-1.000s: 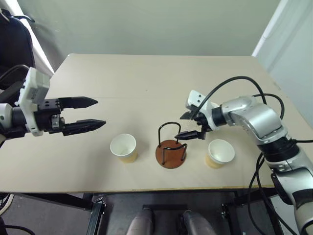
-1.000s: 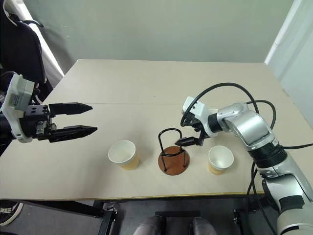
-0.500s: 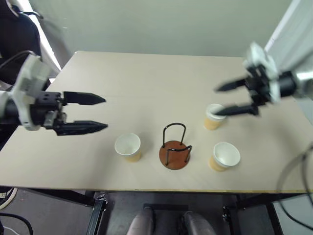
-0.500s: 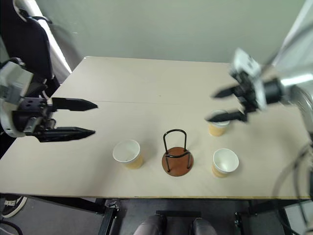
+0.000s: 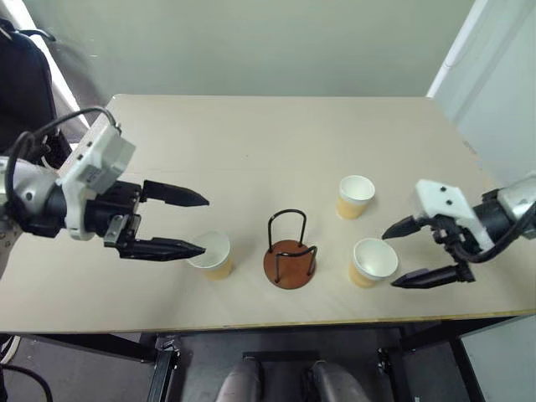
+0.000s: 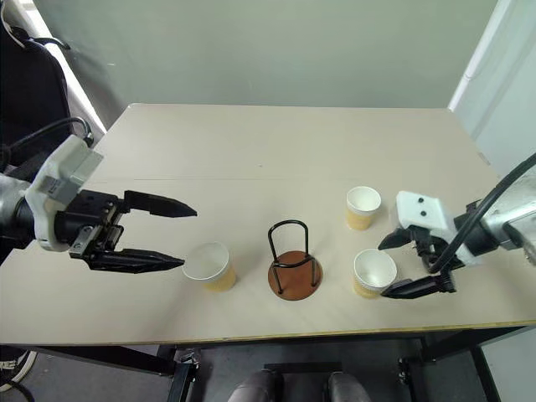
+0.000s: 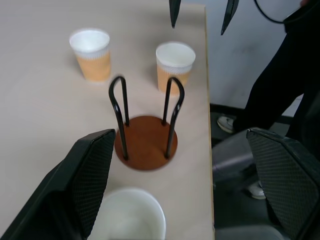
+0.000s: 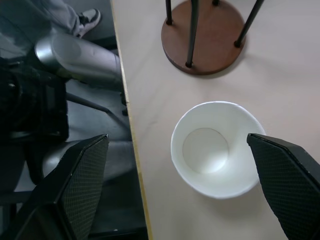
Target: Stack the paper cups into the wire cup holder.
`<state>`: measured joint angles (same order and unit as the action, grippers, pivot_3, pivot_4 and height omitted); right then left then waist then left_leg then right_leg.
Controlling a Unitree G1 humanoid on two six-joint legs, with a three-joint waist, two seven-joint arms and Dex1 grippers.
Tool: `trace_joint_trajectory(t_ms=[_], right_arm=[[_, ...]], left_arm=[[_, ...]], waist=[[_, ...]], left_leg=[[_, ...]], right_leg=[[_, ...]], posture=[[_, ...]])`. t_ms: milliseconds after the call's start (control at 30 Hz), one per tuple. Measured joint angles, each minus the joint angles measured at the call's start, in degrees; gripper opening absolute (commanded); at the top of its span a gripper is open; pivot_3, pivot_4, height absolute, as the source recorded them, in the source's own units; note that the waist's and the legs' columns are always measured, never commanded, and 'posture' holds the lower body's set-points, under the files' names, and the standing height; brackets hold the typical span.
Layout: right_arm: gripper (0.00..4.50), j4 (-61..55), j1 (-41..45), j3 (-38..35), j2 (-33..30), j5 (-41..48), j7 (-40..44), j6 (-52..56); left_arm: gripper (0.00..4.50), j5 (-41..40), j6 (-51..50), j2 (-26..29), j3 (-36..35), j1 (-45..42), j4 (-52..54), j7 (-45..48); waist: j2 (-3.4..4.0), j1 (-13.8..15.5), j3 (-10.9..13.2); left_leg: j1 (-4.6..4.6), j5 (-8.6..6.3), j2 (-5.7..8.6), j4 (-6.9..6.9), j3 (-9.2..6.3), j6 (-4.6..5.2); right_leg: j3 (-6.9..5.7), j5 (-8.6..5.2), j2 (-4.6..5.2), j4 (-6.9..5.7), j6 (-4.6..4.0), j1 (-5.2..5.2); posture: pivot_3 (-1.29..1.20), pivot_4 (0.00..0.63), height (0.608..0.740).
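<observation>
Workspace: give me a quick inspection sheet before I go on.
Surface: beige table, bare apart from the job's things.
Job's things: wire cup holder empty; three paper cups upright, one to its left, two to its right.
Clutter: nothing seen.
Pincers: left pincer open beside the left cup; right pincer open beside the near right cup.
Cables: black cable on the right arm.
Surroundings: grey wall behind.
</observation>
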<state>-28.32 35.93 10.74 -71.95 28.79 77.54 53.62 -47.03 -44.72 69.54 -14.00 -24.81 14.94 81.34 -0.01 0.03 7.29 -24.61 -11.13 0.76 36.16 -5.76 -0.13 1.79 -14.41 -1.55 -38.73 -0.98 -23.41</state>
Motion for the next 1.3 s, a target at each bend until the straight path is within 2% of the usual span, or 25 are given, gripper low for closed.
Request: trace_joint_trajectory(t_ms=[367,400,500,800,933,1033,1067,1200,1300], right_arm=[[4.48,-3.65,-3.14,4.38,1.71,-2.10,-2.65,0.10],[4.32,-4.05,-3.73,4.93,1.72,-2.29,-2.75,-0.01],[3.56,-4.46,-5.32,7.89,2.15,-5.32,-4.18,-1.11],[0.12,-1.83,-4.75,10.84,3.80,-10.51,-3.90,-5.01],[0.06,-0.90,-3.33,10.82,3.84,-10.94,-1.88,-6.57],[0.06,-0.30,-2.98,8.57,3.88,-6.39,3.17,-8.01],[0.06,0.60,-0.76,6.00,4.24,-2.25,6.24,-8.05],[0.06,6.42,12.41,-1.96,5.24,4.48,10.43,-7.96],[0.06,12.33,22.48,-3.28,8.64,5.87,11.23,-7.85]], left_arm=[[4.50,2.69,2.30,0.02,-0.02,2.94,0.92,-0.77],[4.50,2.69,2.30,0.03,-0.02,2.94,0.92,-0.82],[4.50,2.68,2.33,0.02,-0.02,2.94,0.91,-1.14],[4.50,3.59,3.02,0.03,-0.02,2.93,0.81,-1.62],[4.50,3.57,3.02,0.03,-0.02,2.95,0.83,-1.74],[4.50,3.54,3.00,0.03,-0.38,3.26,0.85,-1.87],[4.50,3.54,2.99,0.04,-0.70,3.58,0.83,-1.89],[4.50,3.55,2.99,0.07,-1.22,4.05,0.87,-1.90],[4.50,3.54,2.98,0.07,-1.40,4.24,0.86,-1.97]], waist=[[-0.03,0.39,0.00],[-0.03,0.40,0.00],[-0.05,0.41,-0.01],[-0.06,0.41,-0.01],[-0.06,0.41,-0.01],[-0.06,0.41,-0.01],[-0.05,0.40,0.00],[-0.09,0.21,-0.03],[-0.13,0.20,-0.05]], left_leg=[[-0.03,-0.04,0.00,0.00,-0.01,0.05],[-0.03,-0.04,0.01,0.00,-0.01,0.05],[0.01,-0.04,0.00,0.01,-0.01,0.04],[0.01,-0.05,0.00,0.02,0.00,0.04],[0.01,-0.05,0.00,0.01,-0.01,0.04],[-0.07,-0.05,0.01,0.01,0.00,0.04],[-0.11,-0.04,0.01,0.01,0.02,0.02],[-0.01,-0.02,-0.01,-0.01,-0.01,0.01],[0.06,-0.03,-0.08,-0.03,-0.04,0.02]], right_leg=[[-0.02,0.03,0.00,0.01,-0.06,0.00],[-0.02,0.04,0.00,0.01,-0.06,0.00],[-0.02,0.06,0.00,0.00,-0.09,0.03],[-0.02,0.07,0.00,-0.01,-0.11,0.02],[-0.04,0.07,0.00,-0.01,-0.11,0.02],[-0.03,0.07,0.00,0.00,-0.11,-0.03],[-0.03,0.07,-0.01,0.00,-0.11,-0.08],[-0.02,0.02,-0.05,0.01,-0.20,-0.04],[-0.04,-0.02,-0.09,-0.01,-0.35,-0.02]], posture=[[0.00,0.150,0.740],[0.00,0.150,0.740],[0.00,0.150,0.740],[0.00,0.150,0.740],[0.00,0.150,0.740],[0.00,0.150,0.740],[0.00,0.150,0.740],[0.00,0.150,0.740],[0.00,0.150,0.740]])
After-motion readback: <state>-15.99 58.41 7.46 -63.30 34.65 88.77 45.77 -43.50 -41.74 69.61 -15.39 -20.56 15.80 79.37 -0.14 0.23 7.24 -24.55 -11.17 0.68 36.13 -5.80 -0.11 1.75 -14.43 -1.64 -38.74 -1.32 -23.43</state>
